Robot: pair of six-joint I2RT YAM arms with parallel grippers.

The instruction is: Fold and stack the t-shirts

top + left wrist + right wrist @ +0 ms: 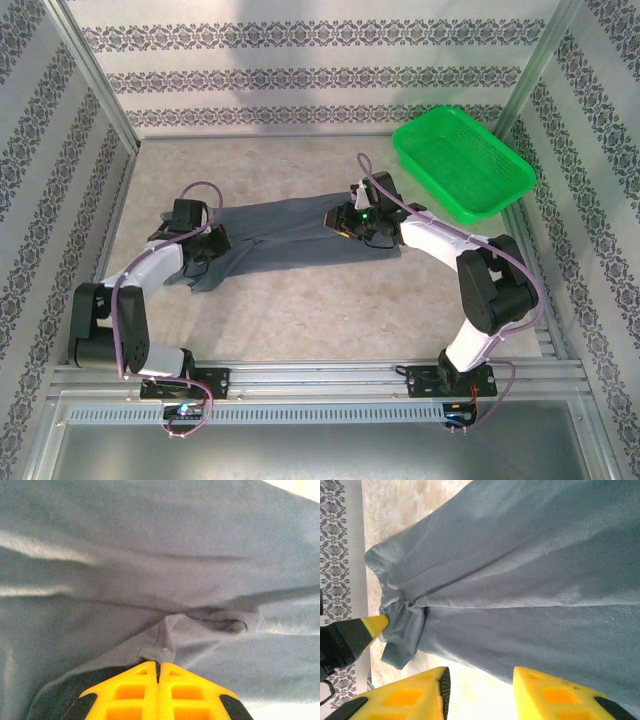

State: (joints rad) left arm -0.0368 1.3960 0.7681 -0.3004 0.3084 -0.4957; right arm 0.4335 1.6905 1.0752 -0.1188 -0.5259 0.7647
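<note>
Pinching a small ridge of cloth between fingers pressed fully together, the left end effector (158, 663) grips the t-shirt (285, 235) at the end farthest from the green basket (462, 160). That hold looks meant to anchor the far end so the cloth can be drawn flat or carried over for a fold. The shirt lies on the desk (300, 320) to the near-left of the basket, apart from it, spread as a long band with one end pointing towards the basket. Creases run along it from the pinched spot, which suggests some pull on the cloth. The right end effector (480, 674) sits at the basket-side end of the shirt with its fingers part open and nothing between them. From its wrist camera, bare desk shows in the gap and the shirt's edge lies just ahead of the fingertips. I judge it is placed there to take that end, so both ends are held for the fold, which is not yet made. The basket stands off to the side of the work. It may be where shirts come from or where the stack goes, but the pictures do not settle that. By count there is one t-shirt, one basket, and two arms with one end effector each, one clamped on cloth and one part open.
</note>
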